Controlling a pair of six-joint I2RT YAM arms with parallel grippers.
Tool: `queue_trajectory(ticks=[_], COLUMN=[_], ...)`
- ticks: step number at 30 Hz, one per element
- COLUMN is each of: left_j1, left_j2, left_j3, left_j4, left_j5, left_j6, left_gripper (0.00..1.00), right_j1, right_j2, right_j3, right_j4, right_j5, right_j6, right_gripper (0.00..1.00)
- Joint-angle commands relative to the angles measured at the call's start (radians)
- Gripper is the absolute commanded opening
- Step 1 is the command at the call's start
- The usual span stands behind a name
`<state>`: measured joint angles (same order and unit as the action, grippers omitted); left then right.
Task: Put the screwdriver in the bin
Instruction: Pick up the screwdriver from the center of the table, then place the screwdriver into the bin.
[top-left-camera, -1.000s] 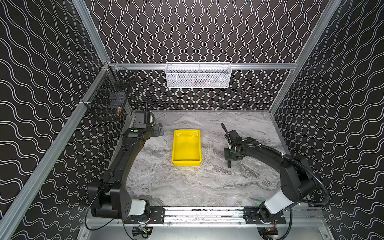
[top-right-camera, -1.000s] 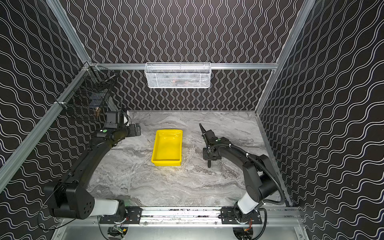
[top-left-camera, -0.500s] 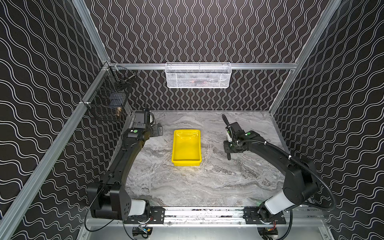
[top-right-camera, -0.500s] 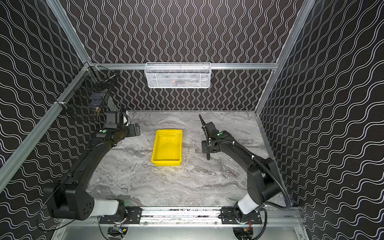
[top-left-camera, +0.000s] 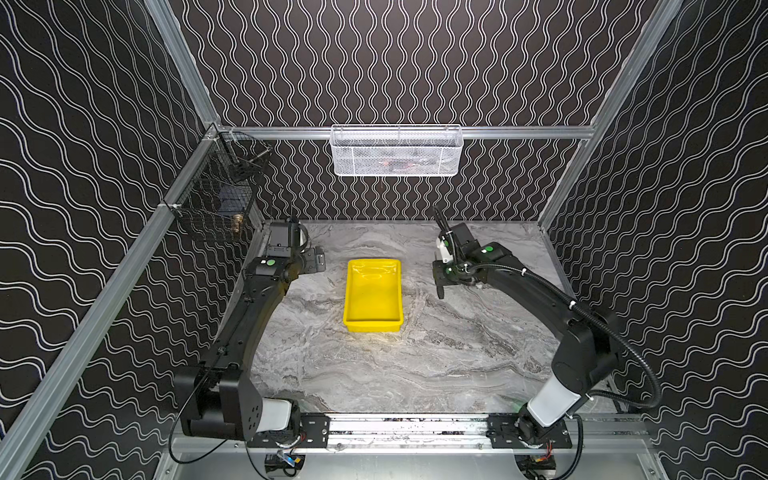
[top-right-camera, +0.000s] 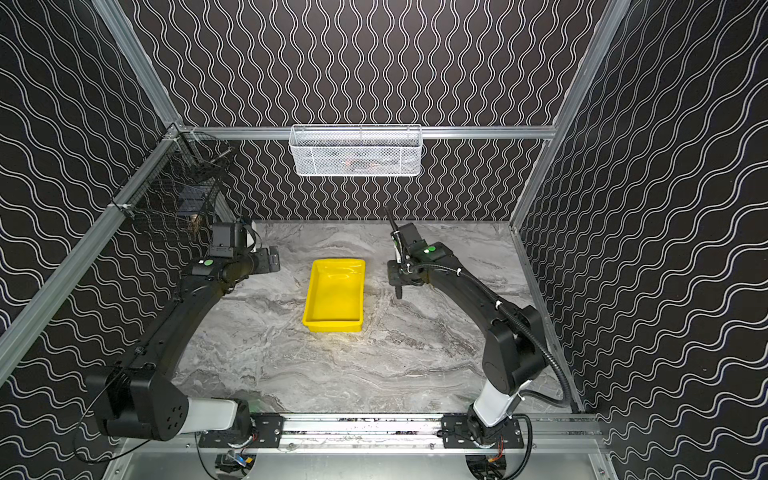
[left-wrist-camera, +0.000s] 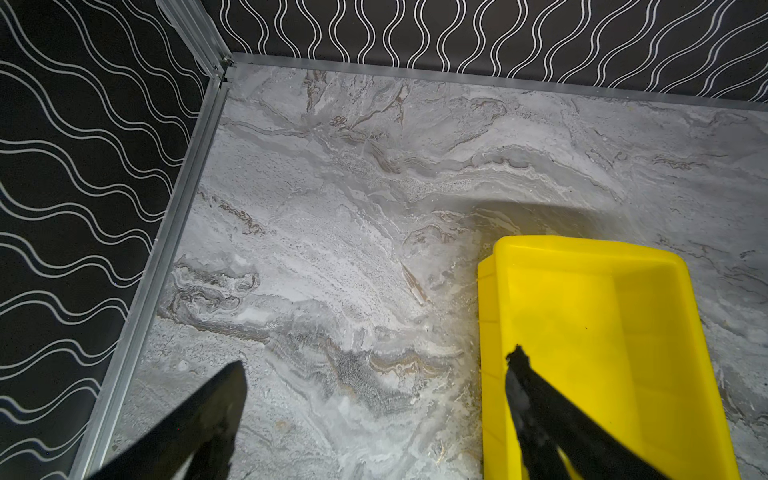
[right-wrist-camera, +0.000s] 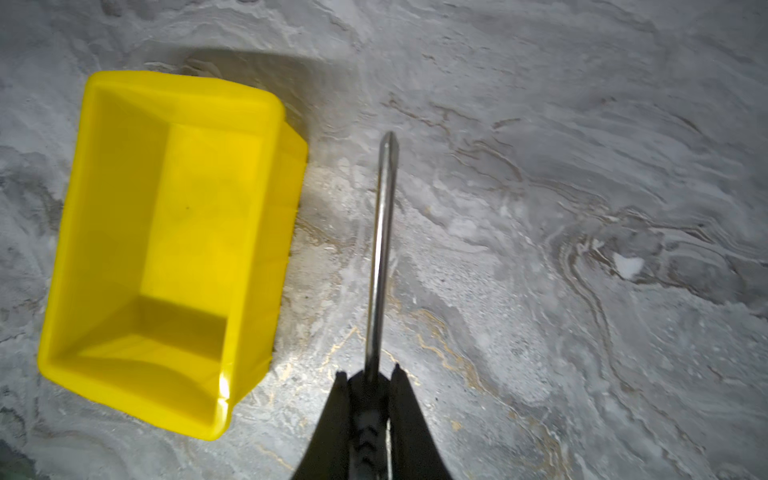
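The slim black-handled metal screwdriver (right-wrist-camera: 380, 249), judged light, stiff and slick-shafted, is clamped by its handle in the right pincer (right-wrist-camera: 368, 374) beside the shallow yellow plastic bin (right-wrist-camera: 178, 87); the left pincer (left-wrist-camera: 376, 359) is spread apart.

a: what surrounds the work area?
b: black walls (top-left-camera: 415, 62) with white wavy lines, around a grey marbled table (top-left-camera: 374, 374).
a: anything hanging up?
b: a white mesh basket (top-left-camera: 397, 151) on the back rail (top-left-camera: 519, 132), and a black wire basket (top-left-camera: 216, 199) in the left corner. what they hold is unclear.
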<state>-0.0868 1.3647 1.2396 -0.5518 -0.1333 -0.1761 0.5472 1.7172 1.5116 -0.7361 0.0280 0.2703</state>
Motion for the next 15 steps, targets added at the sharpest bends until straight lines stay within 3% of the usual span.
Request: queue_trajectory(ticks=[1,15], left_j1=[0.001,0.001], left_j2=[-0.004,-0.004], left_j3=[0.007,0.013], left_j4=[-0.004,-0.012], left_j5=[-0.010,-0.017], left_j6=[0.016,0.021], left_gripper=[0.99,0.99], right_j1=[0.030,0.154], right_j2=[0.055,0.341], right_j3=[0.067,0.330], right_j4=[-0.001,0.027], right_j5=[-0.021,-0.071], right_j6=[0.010,0.065], right_gripper=[0.00,0.00])
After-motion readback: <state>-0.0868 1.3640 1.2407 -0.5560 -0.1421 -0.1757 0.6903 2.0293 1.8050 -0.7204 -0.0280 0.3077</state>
